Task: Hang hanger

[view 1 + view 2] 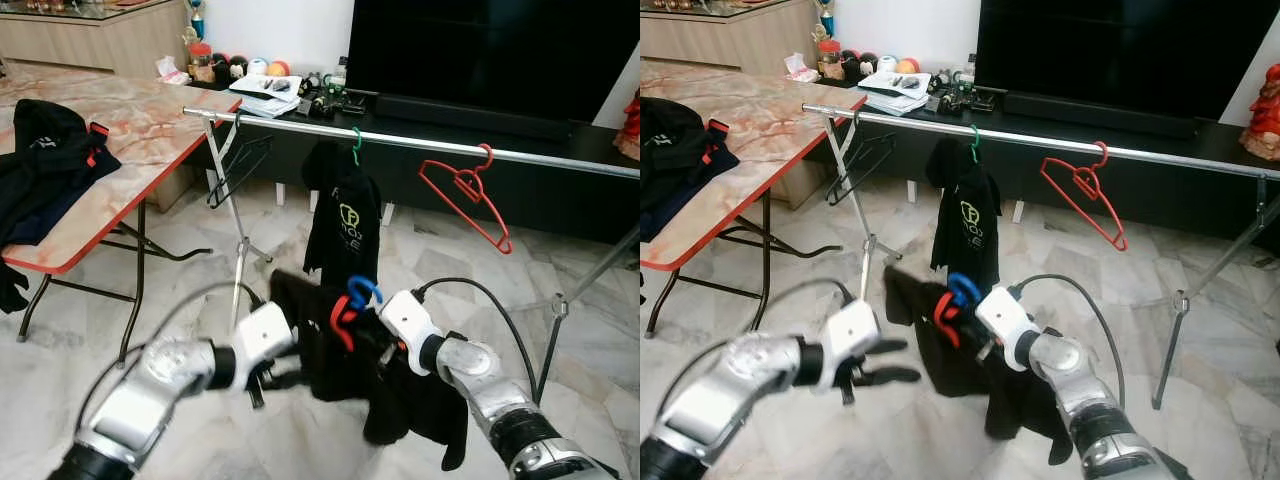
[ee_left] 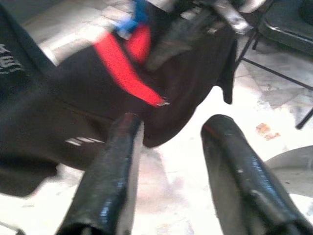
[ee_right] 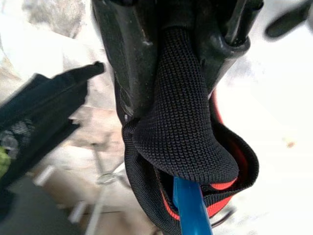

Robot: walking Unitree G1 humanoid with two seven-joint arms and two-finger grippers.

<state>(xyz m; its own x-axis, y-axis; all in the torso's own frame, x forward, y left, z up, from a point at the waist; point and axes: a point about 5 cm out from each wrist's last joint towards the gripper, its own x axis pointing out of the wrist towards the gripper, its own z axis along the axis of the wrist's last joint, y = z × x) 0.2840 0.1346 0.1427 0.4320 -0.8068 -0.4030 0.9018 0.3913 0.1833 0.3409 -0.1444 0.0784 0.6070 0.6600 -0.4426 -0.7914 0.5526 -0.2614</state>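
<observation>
Floor [image 1: 440, 260]: pale marble tile | rail [image 1: 420, 140] | table [image 1: 150, 120] | TV [image 1: 480, 50]

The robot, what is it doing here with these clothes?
It is hanging laundry. The right gripper is shut on the collar of a black shirt that is on a blue hanger, held low in front of the rail. The left gripper is open beside the shirt, not touching it. On the rail there are already a black hanger, another shirt on a green hanger, and a bare red hanger. The blue hanger is not yet on the rail.
</observation>
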